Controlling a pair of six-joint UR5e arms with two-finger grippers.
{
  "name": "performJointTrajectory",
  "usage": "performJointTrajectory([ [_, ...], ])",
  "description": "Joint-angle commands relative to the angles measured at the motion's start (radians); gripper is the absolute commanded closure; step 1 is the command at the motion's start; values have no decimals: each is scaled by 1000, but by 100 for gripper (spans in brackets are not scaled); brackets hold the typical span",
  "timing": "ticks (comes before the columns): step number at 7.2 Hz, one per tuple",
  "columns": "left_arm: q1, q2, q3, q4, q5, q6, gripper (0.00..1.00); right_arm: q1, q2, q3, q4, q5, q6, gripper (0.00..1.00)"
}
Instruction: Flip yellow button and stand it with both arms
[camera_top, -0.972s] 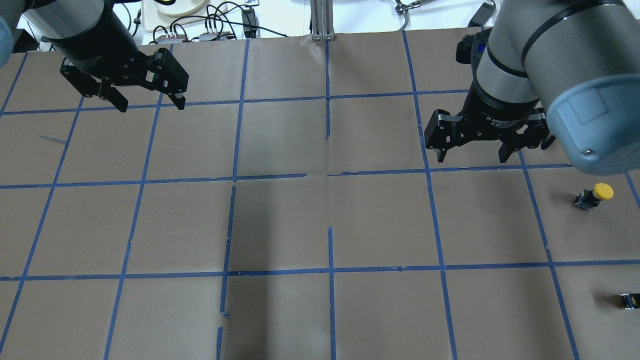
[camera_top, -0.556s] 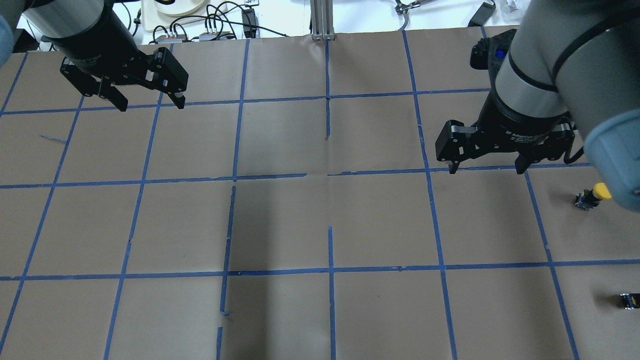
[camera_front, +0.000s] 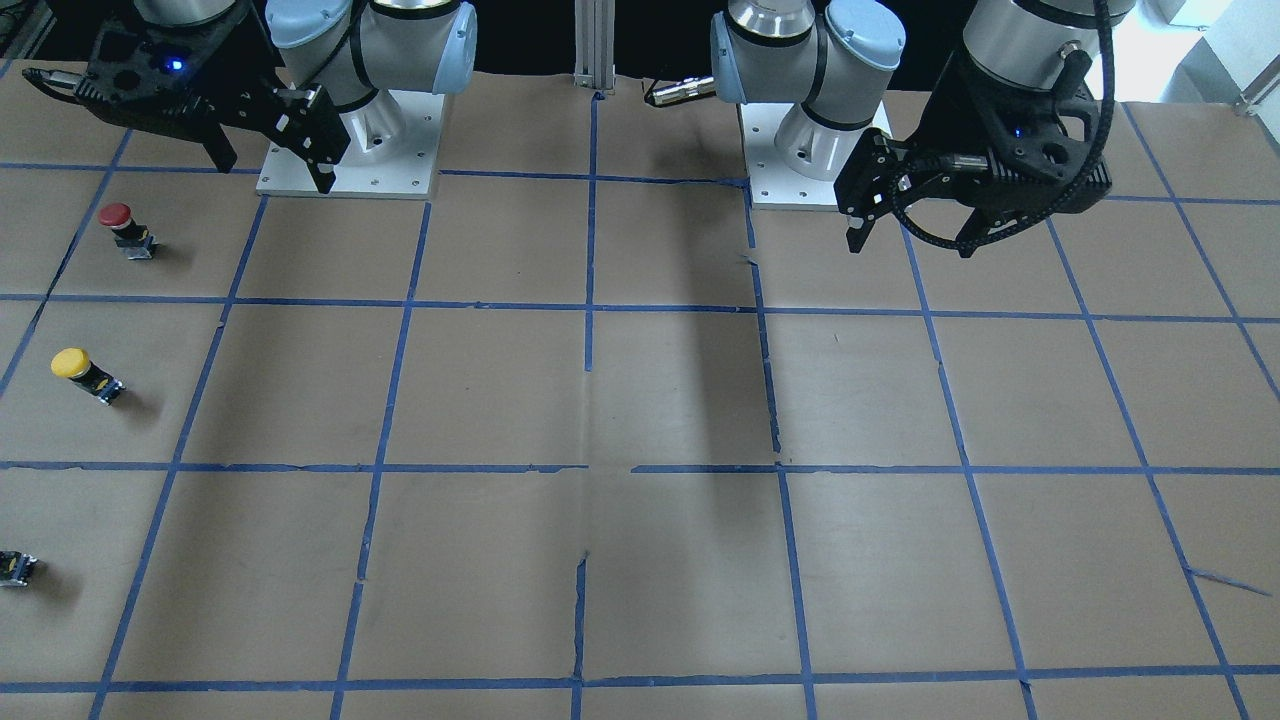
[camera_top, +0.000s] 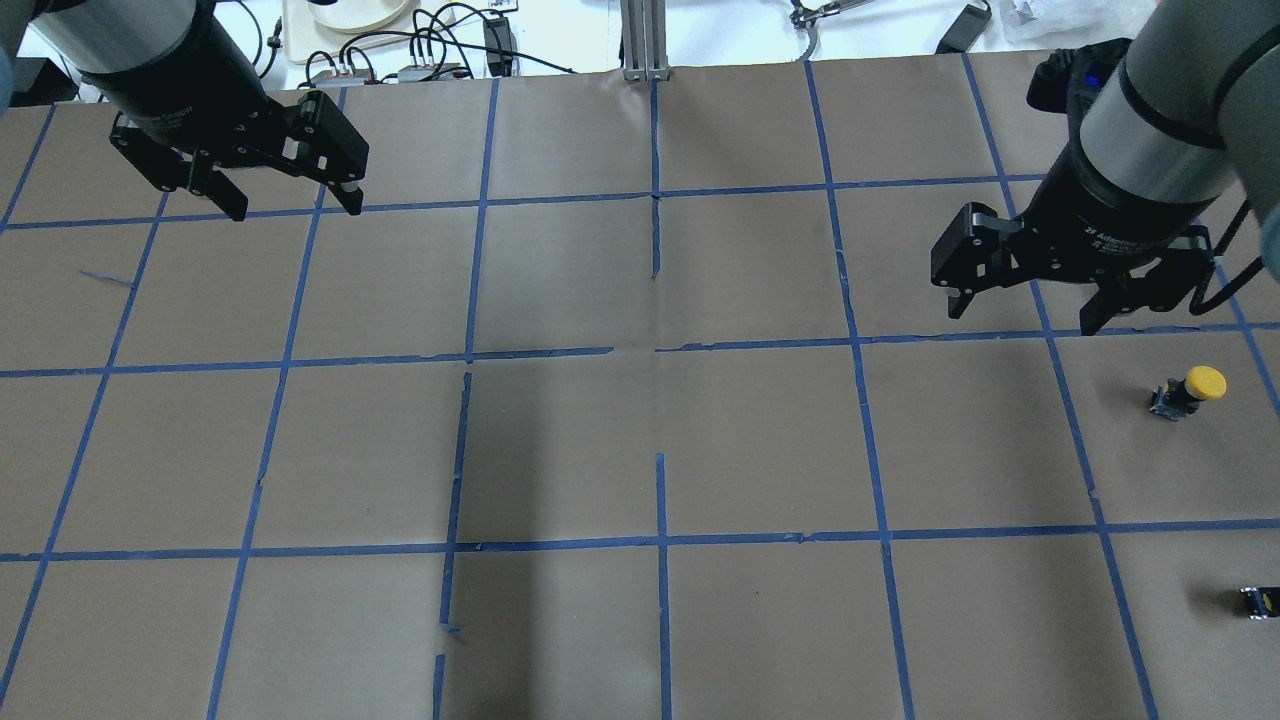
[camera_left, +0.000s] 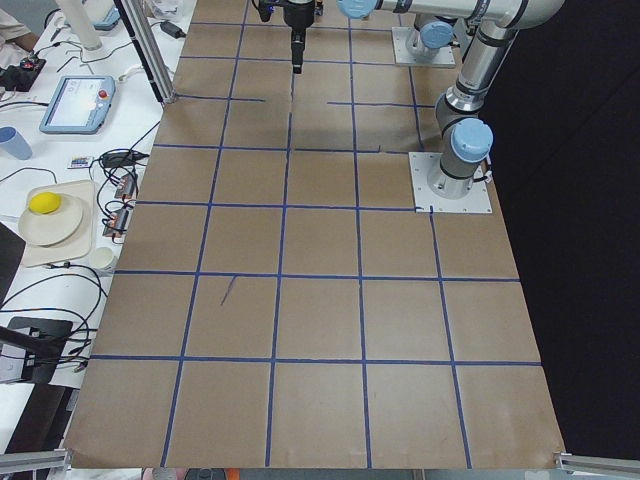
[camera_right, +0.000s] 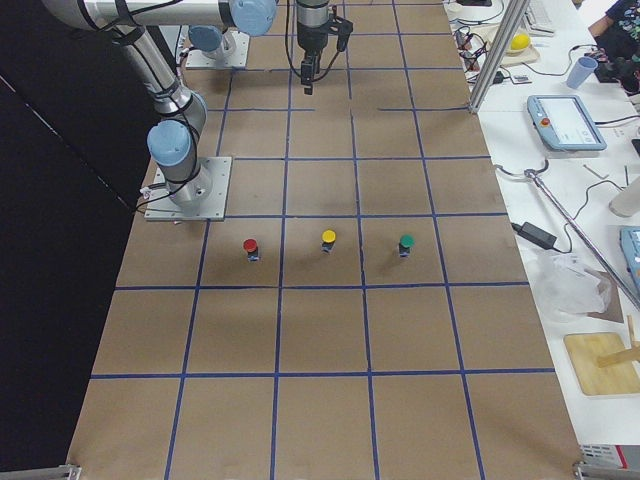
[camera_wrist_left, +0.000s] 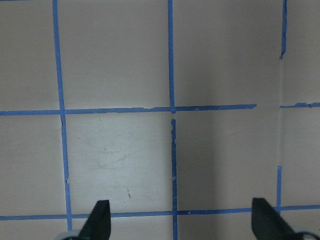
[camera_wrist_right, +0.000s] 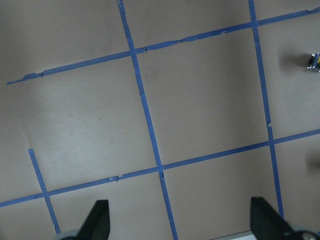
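Observation:
The yellow button (camera_top: 1190, 390) has a round yellow cap and a dark base. It stands alone on the brown paper at the far right of the overhead view. In the front-facing view it is at the left (camera_front: 85, 372). In the exterior right view (camera_right: 328, 240) its cap is on top. My right gripper (camera_top: 1022, 312) is open and empty. It hovers left of the button and a little farther back, apart from it, and also shows in the front-facing view (camera_front: 272, 170). My left gripper (camera_top: 296, 210) is open and empty at the far left back, and shows in the front-facing view (camera_front: 908, 245).
A red button (camera_front: 120, 225) stands beside the yellow one, nearer the robot. A green button (camera_right: 405, 243) stands on its other side. A small dark block (camera_top: 1258, 600) shows at the right edge. Cables and a plate (camera_top: 350, 15) lie beyond the back edge.
My right gripper has moved to the right, closer to the yellow button, still open. My left gripper has not moved. The button has not moved.

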Motion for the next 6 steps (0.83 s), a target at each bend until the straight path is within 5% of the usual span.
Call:
performJointTrajectory([
  [1,0,-2,0,0,1,0,0,50,92,-83,3,-10,9,0],
  [6,-1,-6,1,2,-1,0,0,48,106,-75,-10,0,-34,0],
])
